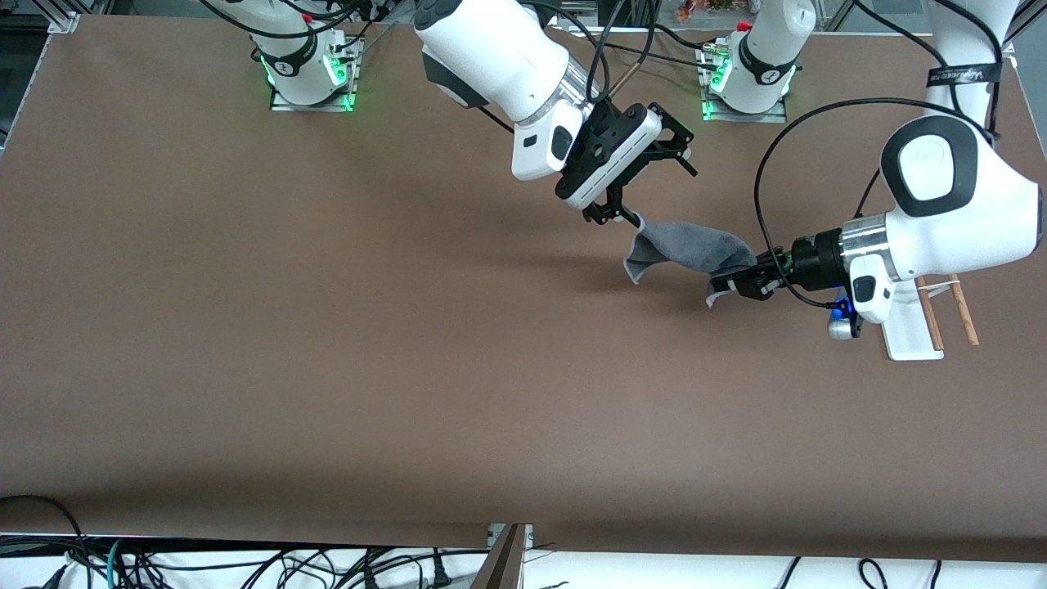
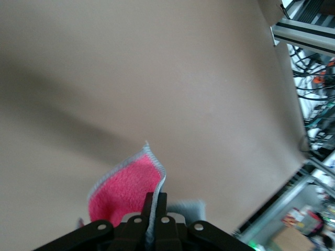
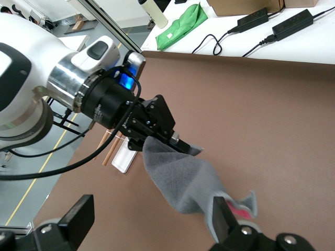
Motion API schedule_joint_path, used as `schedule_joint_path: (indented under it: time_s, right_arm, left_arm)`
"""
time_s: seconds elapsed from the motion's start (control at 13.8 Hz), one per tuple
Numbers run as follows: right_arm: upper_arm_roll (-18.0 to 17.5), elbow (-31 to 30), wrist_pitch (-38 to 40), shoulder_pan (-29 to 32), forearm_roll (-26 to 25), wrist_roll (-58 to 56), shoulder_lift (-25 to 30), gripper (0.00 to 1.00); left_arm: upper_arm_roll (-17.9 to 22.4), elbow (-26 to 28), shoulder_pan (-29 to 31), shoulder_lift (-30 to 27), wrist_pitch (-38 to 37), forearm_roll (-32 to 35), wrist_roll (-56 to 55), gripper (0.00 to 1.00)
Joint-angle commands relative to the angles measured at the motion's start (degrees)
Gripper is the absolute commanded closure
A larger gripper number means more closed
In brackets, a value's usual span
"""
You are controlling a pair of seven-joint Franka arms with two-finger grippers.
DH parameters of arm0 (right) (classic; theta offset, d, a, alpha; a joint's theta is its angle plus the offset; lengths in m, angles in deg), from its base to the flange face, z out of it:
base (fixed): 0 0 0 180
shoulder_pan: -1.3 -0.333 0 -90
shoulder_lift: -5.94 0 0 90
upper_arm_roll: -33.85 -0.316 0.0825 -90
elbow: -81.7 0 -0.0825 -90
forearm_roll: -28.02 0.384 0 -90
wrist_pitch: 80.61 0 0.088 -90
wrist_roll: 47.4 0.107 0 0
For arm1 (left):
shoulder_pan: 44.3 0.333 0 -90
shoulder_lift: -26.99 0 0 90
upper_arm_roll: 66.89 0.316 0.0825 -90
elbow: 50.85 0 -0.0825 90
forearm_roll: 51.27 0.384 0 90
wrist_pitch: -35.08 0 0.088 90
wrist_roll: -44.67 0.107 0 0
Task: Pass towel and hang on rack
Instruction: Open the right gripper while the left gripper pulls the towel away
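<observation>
My left fingers point(image 2: 157, 209) are pressed together on one end of the towel point(image 1: 691, 249), the pale stitched edge running straight between them and pink pile showing beside them in my left wrist view. My right fingers point(image 3: 222, 217) stand wide apart: one touches the towel's other end, the other is out in free air, so nothing is pinched there. The towel hangs in the air between my two grippers, above bare table point(image 1: 327, 327), a stretched grey band. Its long axis runs from my right gripper point(image 1: 626, 214), the end nearer my bases, to my left gripper point(image 1: 740, 285), the end nearer the front camera and toward the left arm's end of the table. A loose corner droops under the right end and a pale bit of edge pokes out below the left gripper. The rack point(image 1: 912, 331) stands on the table just past my left wrist, white base and two brown rods partly hidden by the arm
</observation>
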Motion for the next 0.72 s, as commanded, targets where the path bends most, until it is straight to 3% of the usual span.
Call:
schedule_joint_path:
  time_s: [0.0, 0.22, 0.65]
  right_arm:
    - [-0.45, 1.80, 1.62, 0.71, -0.67, 0.30, -0.66, 0.00]
    - [-0.45, 1.80, 7.75, 2.03, -1.02, -0.14, -0.13, 0.00]
    - [0.08, 1.80, 32.60, 11.24, -1.20, -0.23, 3.46, 0.00]
  left_arm:
    - [-0.02, 0.01, 0.24, -4.05, -1.83, 8.13, -0.02, 1.00]
    - [-0.02, -0.44, 1.56, -5.55, -3.94, 14.82, 4.61, 1.00]
    - [0.42, 0.09, 8.76, -6.61, -9.82, 20.81, 19.63, 1.00]
